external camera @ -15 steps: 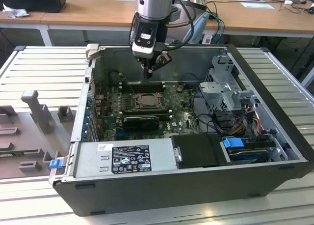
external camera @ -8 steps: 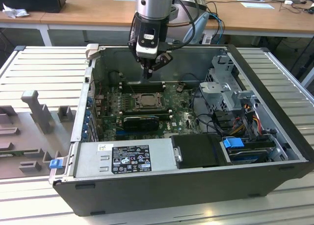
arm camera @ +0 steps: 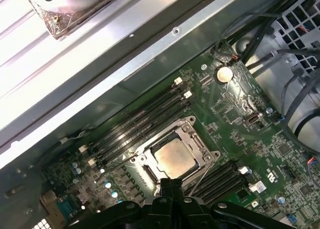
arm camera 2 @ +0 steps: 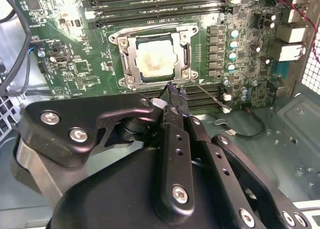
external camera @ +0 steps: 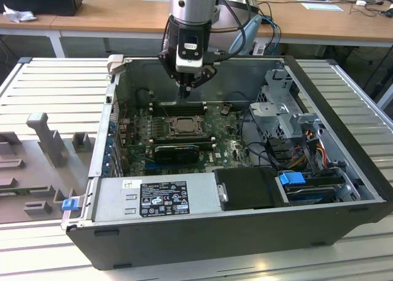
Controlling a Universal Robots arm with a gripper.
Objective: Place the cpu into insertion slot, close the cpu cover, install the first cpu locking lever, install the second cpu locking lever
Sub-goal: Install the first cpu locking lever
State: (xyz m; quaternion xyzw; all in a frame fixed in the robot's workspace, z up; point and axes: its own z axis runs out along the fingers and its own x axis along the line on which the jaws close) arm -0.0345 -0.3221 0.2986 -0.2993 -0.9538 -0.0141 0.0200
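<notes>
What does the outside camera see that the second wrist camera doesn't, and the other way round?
Exterior view: the whole computer case, its labelled power box and wooden desks behind. Second wrist view: the pale chip up close, with a metal frame flat around it. Both: the green board, the socket and the shut gripper near its edge.

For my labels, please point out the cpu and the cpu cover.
cpu [arm camera 2: 155, 58]: second wrist view, middle of its metal top.
cpu cover [arm camera 2: 130, 59]: second wrist view, a side bar of its frame.
</notes>
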